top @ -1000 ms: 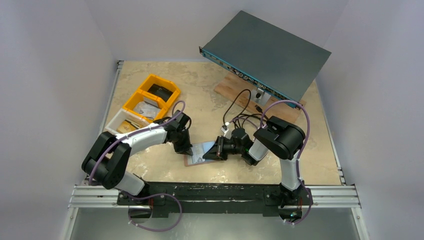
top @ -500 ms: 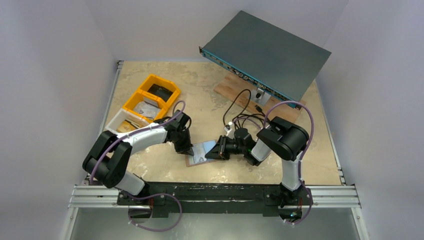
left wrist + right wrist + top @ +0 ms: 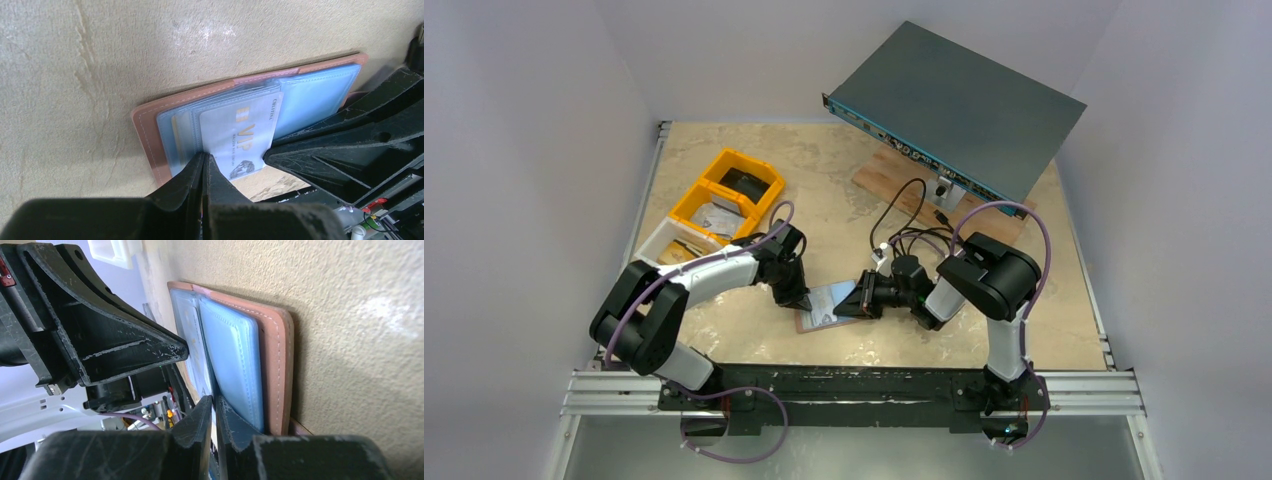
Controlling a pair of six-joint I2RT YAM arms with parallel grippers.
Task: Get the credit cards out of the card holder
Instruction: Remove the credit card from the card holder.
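Low centre on the desk (image 3: 824,180), open card holder (image 3: 824,305) flat, long axis left-right, left gripper (image 3: 204,162) closed, right gripper (image 3: 214,405) narrowly pinching pale credit card (image 3: 240,140).

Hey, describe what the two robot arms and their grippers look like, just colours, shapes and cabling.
Both the left arm and right arm have white shell links between bulky black joints, and a purple cable loops along each. The left gripper and right gripper are matte black, with flat wedge-shaped fingers tapering to thin tips, scuffed with pale scratches.
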